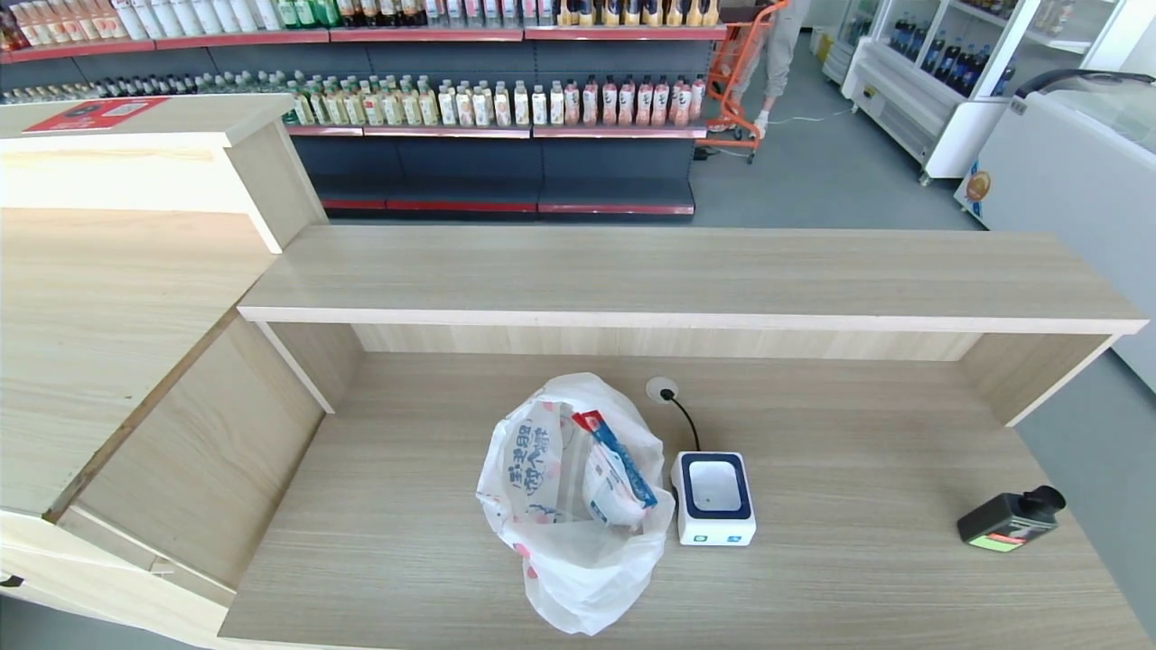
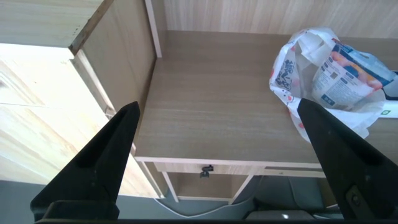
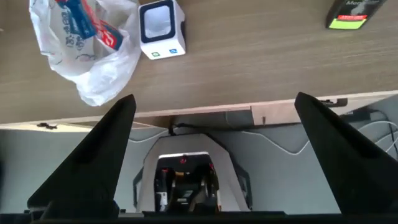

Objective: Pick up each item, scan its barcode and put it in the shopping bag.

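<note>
Beside the scanner point(image 1: 713, 498), printed shopping bag point(image 1: 551, 560) holds packet point(image 1: 614, 483); left tool point(image 2: 217, 104), right tool point(image 3: 214, 98) wide.

- Head view: bright, even light from above falls on the surface point(image 1: 858, 578) and the floor point(image 1: 813, 181), and the shadows are soft.
- The bag point(image 1: 569, 578) casts a faint, diffuse shadow at its foot.
- A pale sheen runs along the ledge point(image 1: 686, 271), and the freezer lid point(image 1: 1115, 108) at the right edge glares white.
- Straight lines bow near the borders, but the ledge's front edge runs straight.
- Left wrist view: the panel point(image 2: 31, 118) is washed out almost to white, and the left gripper point(image 2: 214, 107) stands against it as a dark silhouette.
- Right wrist view: the right gripper point(image 3: 214, 98) is just as black, its detail lost. The space under the surface is dim, while the top is brightly lit.
</note>
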Controlling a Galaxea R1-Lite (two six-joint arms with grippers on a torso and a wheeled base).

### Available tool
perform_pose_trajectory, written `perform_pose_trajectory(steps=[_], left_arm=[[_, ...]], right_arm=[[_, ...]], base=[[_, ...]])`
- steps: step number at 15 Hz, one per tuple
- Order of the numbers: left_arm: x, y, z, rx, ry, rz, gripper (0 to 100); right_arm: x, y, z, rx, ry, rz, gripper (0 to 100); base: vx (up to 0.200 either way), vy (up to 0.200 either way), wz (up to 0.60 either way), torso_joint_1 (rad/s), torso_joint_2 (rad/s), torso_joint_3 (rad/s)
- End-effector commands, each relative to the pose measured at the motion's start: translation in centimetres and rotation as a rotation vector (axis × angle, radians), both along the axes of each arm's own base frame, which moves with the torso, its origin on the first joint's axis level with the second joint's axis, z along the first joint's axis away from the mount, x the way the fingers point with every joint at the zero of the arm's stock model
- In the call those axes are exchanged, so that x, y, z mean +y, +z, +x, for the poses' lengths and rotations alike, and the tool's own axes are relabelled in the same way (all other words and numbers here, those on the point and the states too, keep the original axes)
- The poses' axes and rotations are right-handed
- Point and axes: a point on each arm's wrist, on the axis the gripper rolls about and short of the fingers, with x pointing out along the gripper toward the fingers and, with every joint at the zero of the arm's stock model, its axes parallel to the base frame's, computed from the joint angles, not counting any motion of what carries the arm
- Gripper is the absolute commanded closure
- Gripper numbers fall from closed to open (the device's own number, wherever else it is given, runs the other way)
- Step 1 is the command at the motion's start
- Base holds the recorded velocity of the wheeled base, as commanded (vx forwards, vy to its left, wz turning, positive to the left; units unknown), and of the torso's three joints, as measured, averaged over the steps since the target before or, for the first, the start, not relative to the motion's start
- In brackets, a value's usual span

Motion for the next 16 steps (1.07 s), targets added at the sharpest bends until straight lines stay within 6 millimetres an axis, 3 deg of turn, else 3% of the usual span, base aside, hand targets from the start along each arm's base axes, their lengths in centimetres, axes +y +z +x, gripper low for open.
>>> perform_pose_trajectory(steps=[1, 2, 3, 4, 5, 11, 16], left_arm=[[0.0, 0.0, 0.0, -0.001, 0.000, 0.000, 0], [0.0, 0.0, 0.0, -0.001, 0.000, 0.000, 0], [0.0, 0.0, 0.0, -0.001, 0.000, 0.000, 0], [0.0, 0.0, 0.0, -0.001, 0.000, 0.000, 0], [0.0, 0.0, 0.0, -0.001, 0.000, 0.000, 0], [0.0, 0.0, 0.0, -0.001, 0.000, 0.002, 0], [0.0, 0.0, 0.0, 0.000, 0.002, -0.009, 0]], right_arm=[[-0.2, -1.6, -1.9, -0.139, 0.077, 0.027, 0], [0.0, -1.2, -1.9, -0.181, 0.186, 0.040, 0], [0.5, -1.1, -1.9, -0.229, 0.409, 0.028, 0], [0.8, -1.6, -1.8, -0.263, 0.582, -0.010, 0], [1.0, -2.7, -1.6, -0.262, 0.641, -0.066, 0], [0.9, -2.8, -1.3, -0.250, 0.515, -0.099, 0], [0.8, -2.9, -1.3, -0.253, 0.525, -0.100, 0]], base=[[0.000, 0.000, 0.00, 0.000, 0.00, 0.000], [0.000, 0.000, 0.00, 0.000, 0.00, 0.000], [0.000, 0.000, 0.00, 0.000, 0.00, 0.000], [0.000, 0.000, 0.00, 0.000, 0.00, 0.000], [0.000, 0.000, 0.00, 0.000, 0.00, 0.000], [0.000, 0.000, 0.00, 0.000, 0.00, 0.000], [-0.200, 0.000, 0.00, 0.005, 0.00, 0.000]])
